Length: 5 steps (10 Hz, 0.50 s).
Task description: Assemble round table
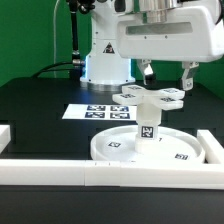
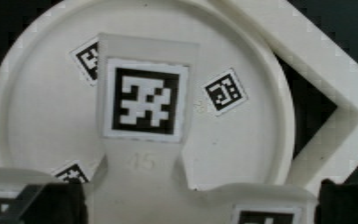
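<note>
Fig.: tool [image 1: 163,82] above leg-and-foot assy., upper right of ext. frame.

Tool fingers spread, straddling the cross-shaped foot [image 1: 152,97] w/o a visible pinch. Foot sits on leg [image 1: 147,127], which stands upright, long axis vertical, on round disc [image 1: 150,148], low centre on the worktop [image 1: 40,100]. Risk: a finger grazing the foot on closing could tip or twist the leg if not seated.

The black table [image 1: 40,105] carries the round disc [image 1: 115,150] directly below the fingers [image 1: 186,77]. The marker board [image 1: 90,112] lies flat behind them, and white border rails [image 1: 60,172] lie in front.
</note>
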Available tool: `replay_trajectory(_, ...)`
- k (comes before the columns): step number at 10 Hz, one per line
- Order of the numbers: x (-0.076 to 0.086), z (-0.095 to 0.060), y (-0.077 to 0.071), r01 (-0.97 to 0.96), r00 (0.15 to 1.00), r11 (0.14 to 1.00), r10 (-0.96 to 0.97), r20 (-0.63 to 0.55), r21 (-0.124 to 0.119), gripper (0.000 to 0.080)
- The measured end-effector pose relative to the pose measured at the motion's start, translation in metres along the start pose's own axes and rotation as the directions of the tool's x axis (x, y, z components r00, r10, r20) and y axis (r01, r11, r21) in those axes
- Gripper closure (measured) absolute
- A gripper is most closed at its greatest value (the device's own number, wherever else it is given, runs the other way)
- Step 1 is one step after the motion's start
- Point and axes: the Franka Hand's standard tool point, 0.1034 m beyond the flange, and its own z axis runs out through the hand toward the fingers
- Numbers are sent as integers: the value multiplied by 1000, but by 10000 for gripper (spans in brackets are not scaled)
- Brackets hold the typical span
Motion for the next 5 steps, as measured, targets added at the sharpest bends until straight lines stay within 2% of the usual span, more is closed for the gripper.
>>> replay_trajectory(2,0,0,0,169,986,986,-169,-2,-3,150)
replay_trajectory(4,5,-2,0,546,837,837,-546,-20,-19,150)
replay_trajectory(5,6,-2,2,665,747,747,-665,4,-25,150)
